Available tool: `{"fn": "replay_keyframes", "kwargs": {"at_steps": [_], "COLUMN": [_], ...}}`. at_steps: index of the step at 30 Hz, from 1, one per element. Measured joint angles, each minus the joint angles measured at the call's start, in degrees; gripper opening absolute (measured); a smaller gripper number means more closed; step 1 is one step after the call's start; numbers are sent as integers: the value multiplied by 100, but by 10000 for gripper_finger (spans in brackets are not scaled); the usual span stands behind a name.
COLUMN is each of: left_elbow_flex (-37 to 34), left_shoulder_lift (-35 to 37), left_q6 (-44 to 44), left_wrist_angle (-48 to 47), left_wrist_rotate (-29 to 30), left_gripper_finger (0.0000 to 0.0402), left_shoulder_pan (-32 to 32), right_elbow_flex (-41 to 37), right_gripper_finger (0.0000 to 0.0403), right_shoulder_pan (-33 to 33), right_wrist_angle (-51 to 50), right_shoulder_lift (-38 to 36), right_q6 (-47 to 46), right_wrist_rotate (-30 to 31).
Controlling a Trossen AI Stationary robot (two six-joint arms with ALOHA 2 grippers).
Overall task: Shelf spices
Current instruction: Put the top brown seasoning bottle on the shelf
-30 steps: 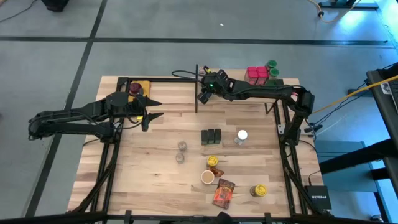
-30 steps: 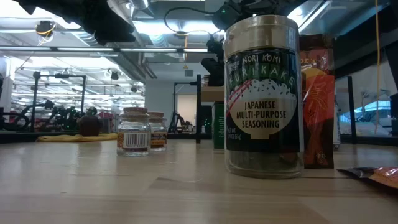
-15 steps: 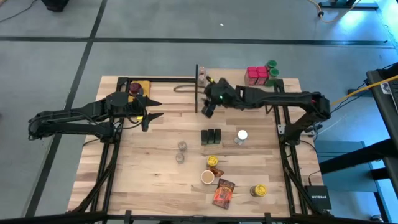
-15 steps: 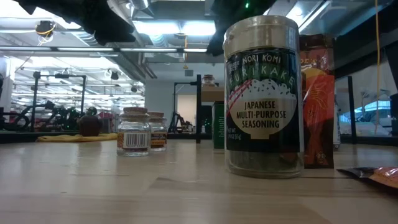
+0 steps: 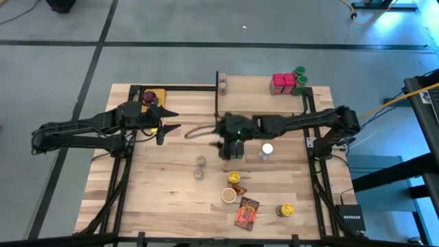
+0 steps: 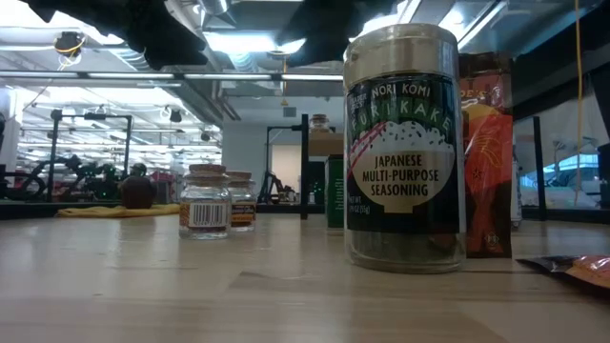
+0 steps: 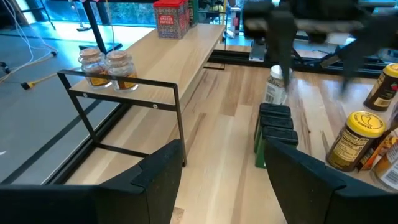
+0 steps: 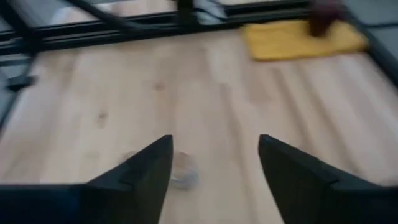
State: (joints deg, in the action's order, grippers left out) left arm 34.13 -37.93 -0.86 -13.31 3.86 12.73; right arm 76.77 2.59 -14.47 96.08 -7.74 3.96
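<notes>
Fingers of the right gripper (image 5: 225, 137) stand parted and empty, having swung from the shelf (image 5: 254, 86) back over the three tins (image 5: 234, 150); a jar (image 5: 223, 84) now rests on the shelf's end, so another pick probably follows. Low view: the nori jar (image 6: 404, 148) blocks much. Left gripper (image 7: 217, 162) waits open, facing the shelf edge, bare table (image 8: 249, 87) between.

Jars (image 5: 223, 84) on shelf (image 5: 254, 85), tins (image 5: 234, 150) on tabletop (image 5: 164, 185)
</notes>
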Motion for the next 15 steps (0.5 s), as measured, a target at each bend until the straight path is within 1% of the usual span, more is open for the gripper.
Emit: {"fn": "replay_keyframes", "kwargs": {"at_steps": [4,7,10,15], "left_elbow_flex": [0,0,0,0], "left_shoulder_lift": [2,2,2,0], "left_q6": [-22,-20,-20,-1], "left_wrist_angle": [27,46,27,21], "left_wrist_rotate": [1,1,0,1], "left_gripper_finger": [219,219,219,219], "left_shoulder_pan": [0,0,0,0], "right_elbow_flex": [-1,0,9,197], "right_gripper_finger": [286,302,307,300], "right_shoulder_pan": [244,378,431,417], "right_wrist_angle": [706,1238,1530,1460], "right_shoulder_lift": [484,846,1125,1528], "right_q6": [220,381,475,534], "right_wrist_rotate": [-287,-309,-289,-174]}}
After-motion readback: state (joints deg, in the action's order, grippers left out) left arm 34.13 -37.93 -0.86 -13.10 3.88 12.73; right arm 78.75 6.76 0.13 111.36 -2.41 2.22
